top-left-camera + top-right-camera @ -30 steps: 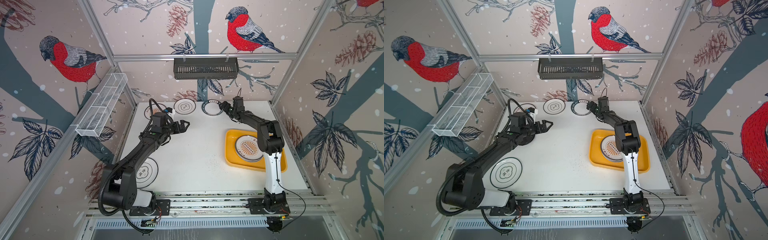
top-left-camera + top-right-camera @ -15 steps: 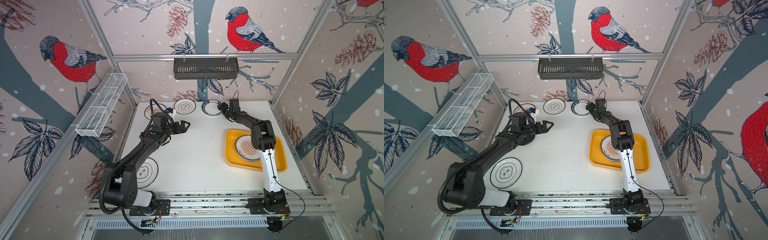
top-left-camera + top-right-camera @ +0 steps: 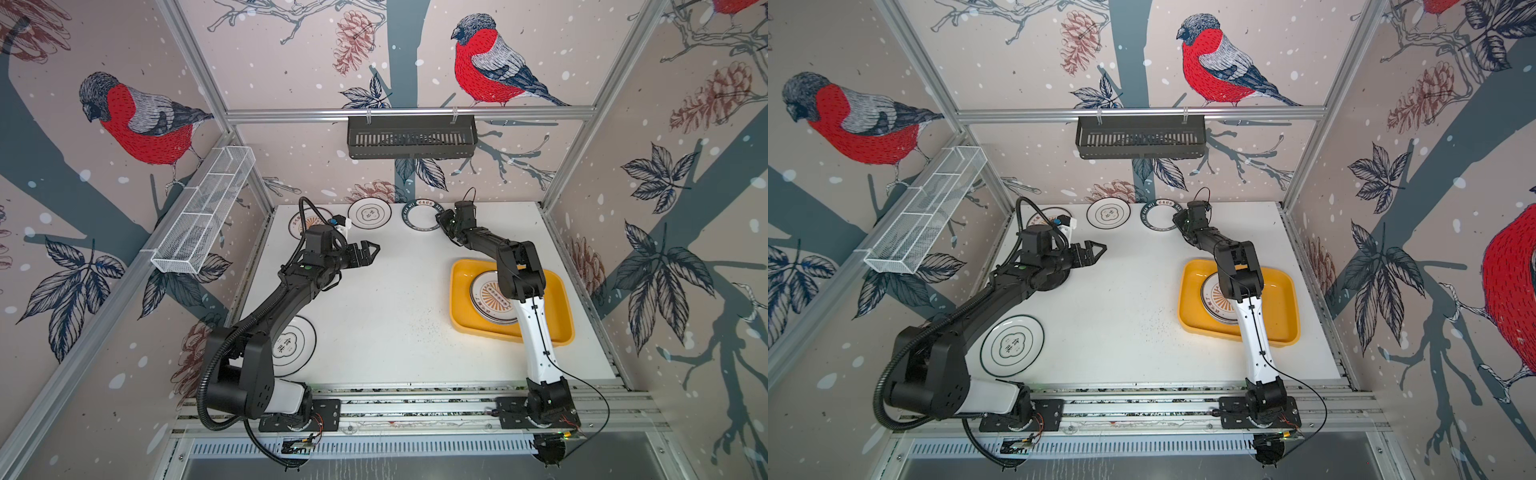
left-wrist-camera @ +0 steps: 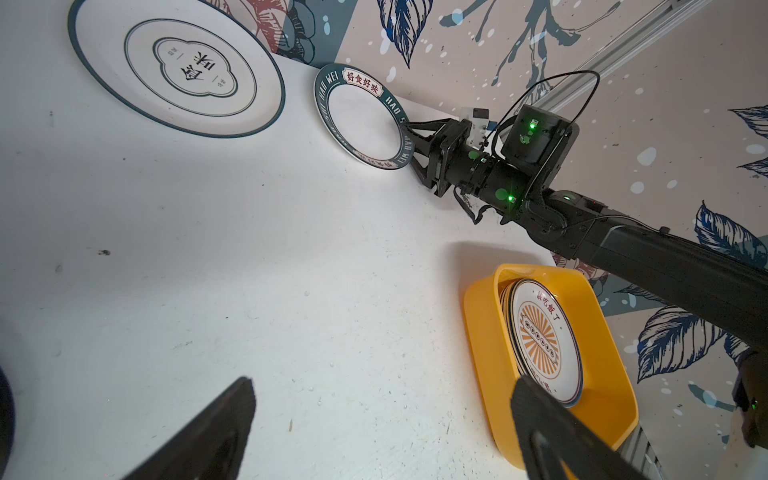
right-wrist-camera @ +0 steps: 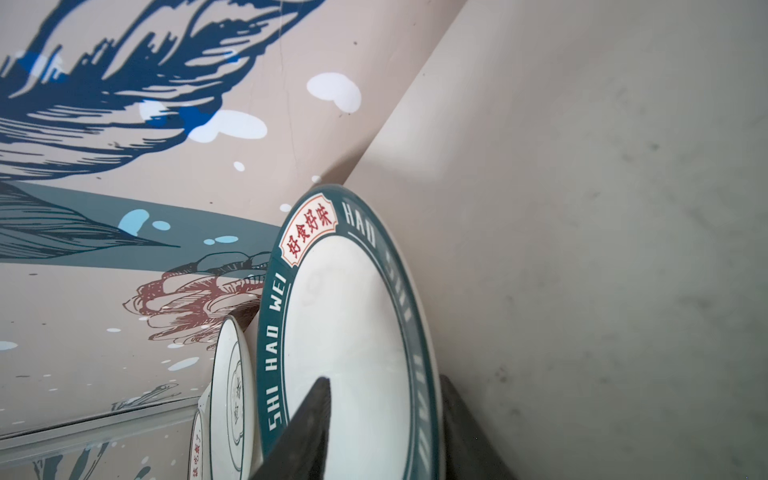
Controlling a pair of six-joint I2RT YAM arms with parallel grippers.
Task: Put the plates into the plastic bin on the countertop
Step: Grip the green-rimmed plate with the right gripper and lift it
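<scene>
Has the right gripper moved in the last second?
Yes. The right gripper crept left, away from the bin, onto the edge of the green-rimmed plate.

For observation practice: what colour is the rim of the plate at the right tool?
Dark green rim, white lettering; clearest in the right wrist view.

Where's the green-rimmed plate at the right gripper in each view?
In a top view: green-rimmed plate at the countertop's far edge, mid-width.
In a top view: green-rimmed plate, same spot.
Left wrist: green-rimmed plate between flower-outline plate and right gripper.
Right wrist: green-rimmed plate close up, fingers at its rim.
Shared landmark: the flower-outline plate beside it.
</scene>
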